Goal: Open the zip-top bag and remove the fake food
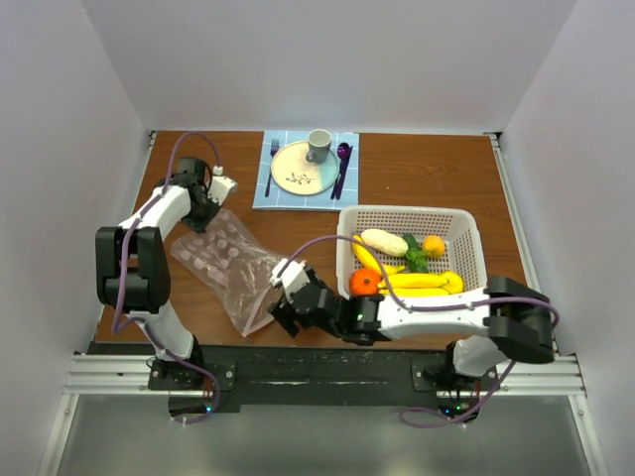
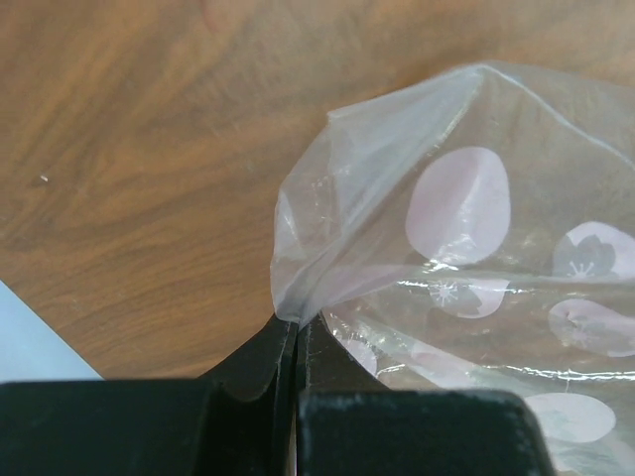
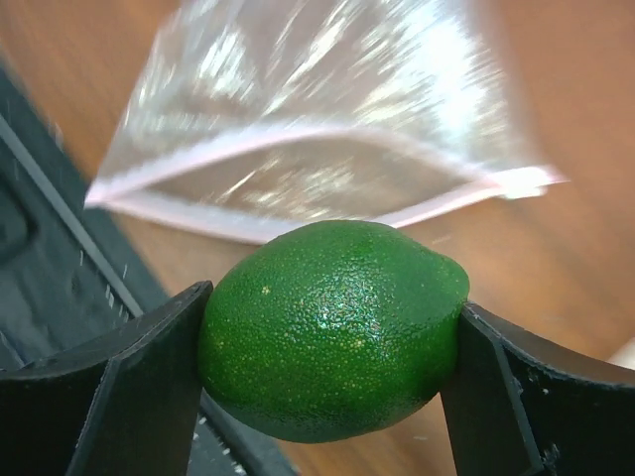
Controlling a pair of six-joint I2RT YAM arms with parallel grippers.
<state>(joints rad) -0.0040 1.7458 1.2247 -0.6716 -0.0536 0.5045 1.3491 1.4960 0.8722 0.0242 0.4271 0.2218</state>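
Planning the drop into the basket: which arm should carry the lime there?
Right. Its hand grips the lime, and the basket sits on the right; the left hand is busy pinching the bag corner.

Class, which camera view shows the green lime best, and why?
Right wrist view: the green lime fills the frame, gripped in the right hand. The top view does not show it; the left wrist view shows the zip-top bag, no lime.
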